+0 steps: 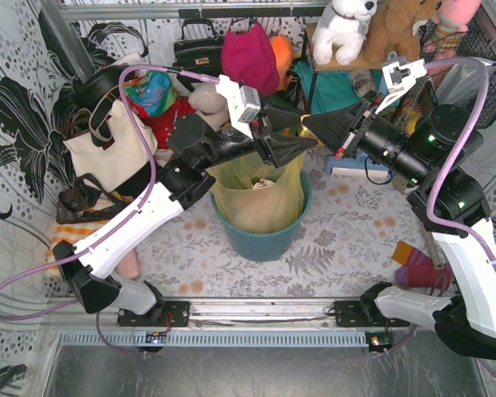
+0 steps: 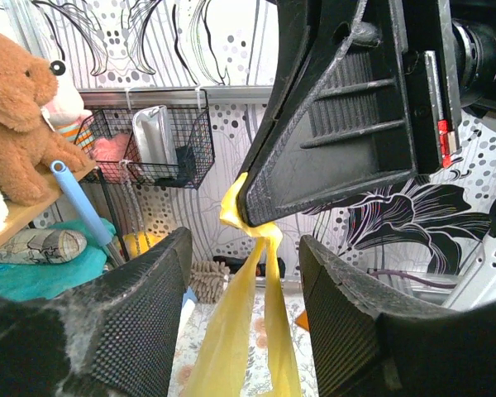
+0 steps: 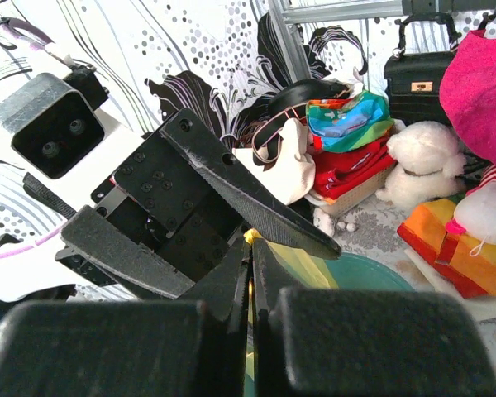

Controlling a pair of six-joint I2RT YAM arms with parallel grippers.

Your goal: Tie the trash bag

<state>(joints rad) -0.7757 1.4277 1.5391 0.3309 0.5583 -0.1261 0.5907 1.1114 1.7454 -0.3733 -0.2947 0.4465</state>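
Note:
The yellow trash bag sits in the round teal bin, and crumpled paper shows through it. My right gripper hangs above the bin, shut on the bag's gathered top ends. In the right wrist view a sliver of yellow shows between the closed fingers of that gripper, with the trash bag and the bin below. My left gripper meets it from the left. In the left wrist view this gripper is open, and two strips of the trash bag hang between its fingers from the right gripper's tip.
A cream tote bag leans at the left and a black handbag hangs at the back. A magenta hat hangs beside the handbag, and plush toys crowd the rear shelf. A colourful sock lies at the right. A wire basket hangs on the wall.

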